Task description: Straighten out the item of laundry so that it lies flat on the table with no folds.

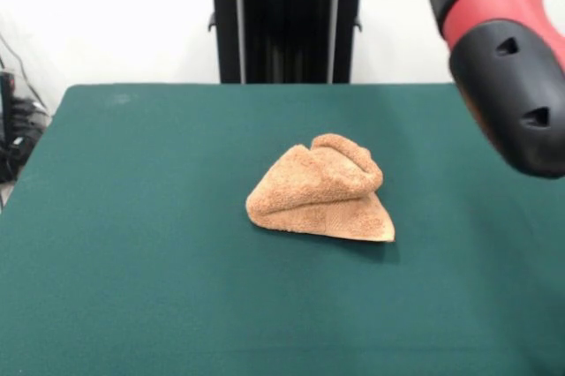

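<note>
The item of laundry (320, 191) is an orange-tan terry towel lying crumpled near the middle of the table (132, 217). It is bunched into a rough triangle, with a thick rolled fold across its top and a flat corner pointing to the lower right. A red and black arm segment (508, 49) hangs in the upper right corner, well to the right of the towel and apart from it. The gripper itself is out of view.
The table's dark green top stretches wide on every side of the towel. Behind the far edge stands a black pedestal (287, 18) against a white wall. Dark cables (13, 129) lie off the table's left edge.
</note>
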